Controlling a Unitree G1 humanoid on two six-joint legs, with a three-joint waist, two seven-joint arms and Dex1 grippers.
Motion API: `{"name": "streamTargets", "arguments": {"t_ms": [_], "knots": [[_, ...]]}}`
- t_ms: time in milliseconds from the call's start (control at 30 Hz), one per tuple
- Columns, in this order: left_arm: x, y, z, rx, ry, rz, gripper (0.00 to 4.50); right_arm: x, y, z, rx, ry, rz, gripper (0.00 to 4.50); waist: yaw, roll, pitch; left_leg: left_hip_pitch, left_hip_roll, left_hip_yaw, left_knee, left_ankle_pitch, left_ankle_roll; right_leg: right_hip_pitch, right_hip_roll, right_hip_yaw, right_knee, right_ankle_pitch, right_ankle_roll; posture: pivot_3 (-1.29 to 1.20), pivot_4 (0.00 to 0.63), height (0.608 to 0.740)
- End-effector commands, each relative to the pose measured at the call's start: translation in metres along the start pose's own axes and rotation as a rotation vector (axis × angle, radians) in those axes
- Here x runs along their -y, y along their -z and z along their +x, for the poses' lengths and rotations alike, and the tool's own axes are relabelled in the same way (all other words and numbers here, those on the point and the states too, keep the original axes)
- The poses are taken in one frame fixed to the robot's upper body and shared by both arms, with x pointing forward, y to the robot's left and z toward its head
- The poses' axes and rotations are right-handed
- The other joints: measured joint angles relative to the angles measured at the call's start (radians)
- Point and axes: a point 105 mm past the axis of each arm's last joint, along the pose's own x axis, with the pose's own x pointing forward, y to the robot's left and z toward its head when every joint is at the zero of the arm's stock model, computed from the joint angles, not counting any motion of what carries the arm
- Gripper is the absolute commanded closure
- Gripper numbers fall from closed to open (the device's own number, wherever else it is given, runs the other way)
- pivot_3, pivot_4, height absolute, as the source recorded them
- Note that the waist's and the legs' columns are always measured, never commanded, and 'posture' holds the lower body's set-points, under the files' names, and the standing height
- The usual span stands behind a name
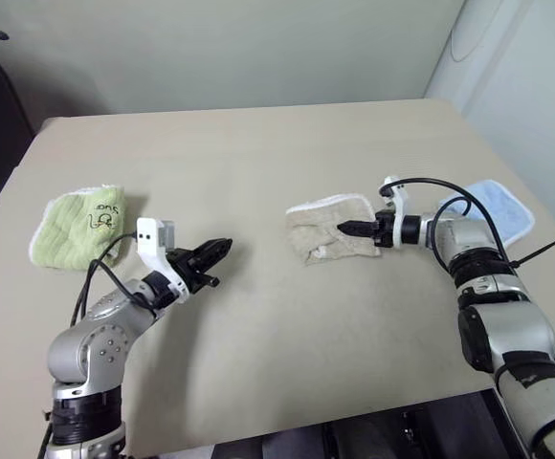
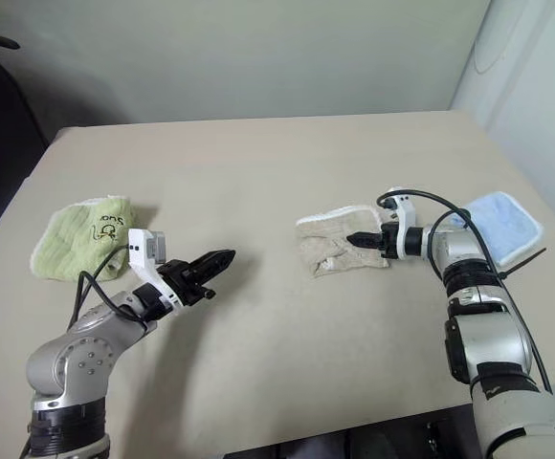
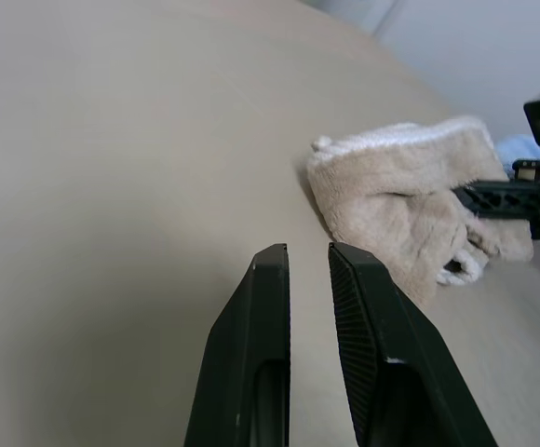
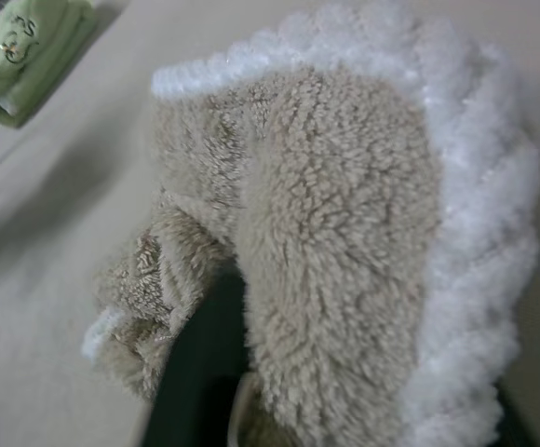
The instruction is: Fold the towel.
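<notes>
Beige tabletop spreads out under both arms, with a pale wall behind it. Our landmark is the towel, the tan terry one with white edging, sitting bunched and partly doubled over on the table's right half. Right gripper is in on it from the towel's right side, black fingers pushed into the cloth and pinched together on a fold; up close from the right wrist, pile drapes over a dark finger. Just beyond that arm, further right of the towel, lies a light blue towel near the table's edge. Well to the towel's left, the left gripper hovers above bare table, pointing toward the towel, fingers nearly together with a thin slit between them, holding nothing. Further left still rests a folded green towel with dark print.
</notes>
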Motion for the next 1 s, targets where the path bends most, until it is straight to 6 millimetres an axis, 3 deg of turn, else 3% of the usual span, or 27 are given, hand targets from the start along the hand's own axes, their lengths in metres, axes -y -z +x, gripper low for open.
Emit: {"name": "streamTargets", "arguments": {"t_ms": [33,133,267,367,467,567,667,800,933,967,1000], "knots": [[0.010,-0.010,0.000,0.039,0.031,0.030,3.72,-0.003,-0.023,-0.017,0.100,-0.005,0.007,4.36,0.001,0.000,0.000,0.000,0.000,0.000,0.000,0.000,0.000,0.000,0.000,0.000,0.000,0.000,0.000,0.00,0.150,0.740],[0.011,-0.008,0.001,0.036,0.033,0.026,3.72,-0.005,-0.034,-0.029,0.163,0.001,0.032,4.46,0.001,0.000,0.000,0.000,0.000,0.000,0.000,0.000,0.000,0.000,0.000,0.000,0.000,0.000,0.000,0.00,0.150,0.740],[0.011,-0.005,0.003,0.032,0.039,0.017,3.72,-0.004,-0.065,-0.060,0.313,0.078,0.058,4.46,0.002,0.000,0.000,0.000,-0.002,0.000,0.001,0.000,-0.001,0.000,0.000,0.000,0.000,0.000,0.000,0.00,0.150,0.740],[0.012,-0.003,0.004,0.030,0.045,0.009,3.72,0.006,-0.100,-0.103,0.486,0.215,0.111,4.46,0.005,0.000,0.000,0.000,-0.002,0.000,0.001,0.000,-0.001,0.000,0.001,-0.001,0.000,0.000,0.000,0.00,0.150,0.740],[0.014,0.000,0.008,0.027,0.058,0.001,3.72,0.032,-0.114,-0.151,0.618,0.431,0.215,4.46,0.011,0.000,0.000,0.000,-0.002,0.000,0.001,0.000,-0.001,0.000,0.000,0.000,0.000,0.000,0.001,0.00,0.150,0.740],[0.016,0.002,0.012,0.029,0.072,-0.009,3.72,0.062,-0.098,-0.195,0.672,0.650,0.304,4.46,0.016,-0.001,0.000,0.000,-0.001,-0.001,0.001,0.000,0.000,0.001,-0.001,0.000,0.000,0.000,0.001,0.00,0.150,0.740],[0.019,0.004,0.017,0.022,0.087,-0.013,3.72,0.085,-0.068,-0.218,0.662,0.800,0.405,4.46,0.017,-0.001,-0.001,0.000,0.000,-0.002,0.001,0.000,0.000,0.001,-0.001,0.001,0.000,0.000,0.001,0.00,0.150,0.740],[0.021,0.005,0.022,0.014,0.106,-0.010,3.72,0.103,-0.032,-0.217,0.570,0.907,0.495,4.46,0.007,0.001,0.000,0.003,0.000,0.000,0.001,0.000,0.000,0.001,0.000,0.004,0.002,0.000,0.001,0.00,0.150,0.740],[0.022,0.005,0.023,0.011,0.110,-0.007,3.72,0.113,-0.020,-0.215,0.512,0.999,0.451,4.46,-0.001,0.001,-0.001,0.004,-0.001,0.001,0.000,-0.001,0.001,-0.001,0.000,0.008,0.002,0.000,0.002,0.00,0.150,0.740],[0.021,0.005,0.023,0.011,0.111,-0.006,3.72,0.114,-0.021,-0.215,0.510,1.007,0.438,3.74,-0.002,0.001,-0.001,0.004,-0.001,0.001,0.000,-0.001,0.002,-0.001,0.000,0.008,0.002,0.000,0.002,0.00,0.150,0.740],[0.021,0.005,0.023,0.011,0.110,-0.006,3.72,0.115,-0.021,-0.215,0.502,1.015,0.417,3.48,-0.002,0.002,-0.001,0.004,-0.001,0.000,0.000,-0.002,0.004,-0.001,0.000,0.009,0.002,0.000,0.003,0.00,0.150,0.740]]}}
